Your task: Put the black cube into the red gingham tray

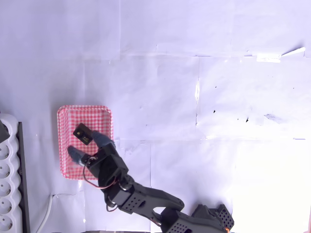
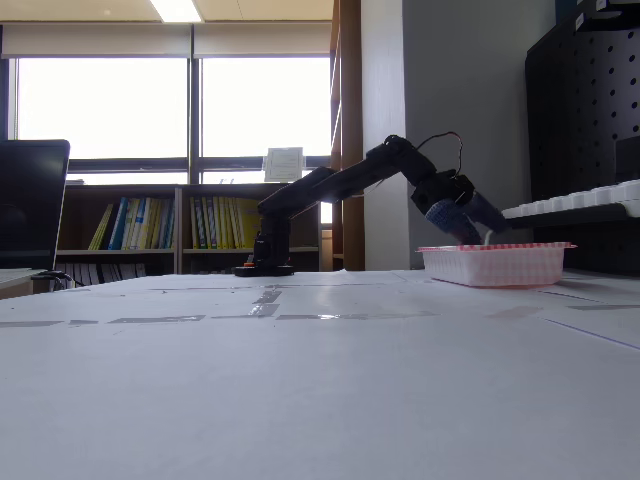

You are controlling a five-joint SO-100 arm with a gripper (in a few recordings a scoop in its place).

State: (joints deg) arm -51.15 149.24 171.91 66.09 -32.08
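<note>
The desk (image 1: 204, 58), covered in pale taped paper sheets, takes up nearly all of the overhead view, and the action sits toward its left edge. There lies the red gingham tray (image 1: 64, 145), long sides running toward the near edge, with a white power strip (image 1: 7, 189) just beside it at the left edge. In the fixed view the tray (image 2: 500, 266) shows as a shallow, thin-walled dish with a raised rim; it looks light, so a nudge could slide it on the paper.

The arm reaches in from the bottom edge of the overhead view, and the gripper (image 1: 85, 145) hangs over the tray with its fingers (image 1: 103, 140) spread apart, released, clasping nothing. From the side, the gripper (image 2: 462, 222) tips down right above the tray's rim.

And the black cube (image 1: 82, 132): it lies inside the tray, in the half farther from the arm's base, just past the fingertips. Whether it touches the nearer finger I cannot tell.

The cube looks stiff and light, with flat matte faces that should not be slippery. If it needed lifting again, two opposite flat faces are the place to pinch, squarely, not across the corners. It sits skewed to the tray's edges, so the wrist would have to turn to match. From here the job looks done, cube in tray.
</note>
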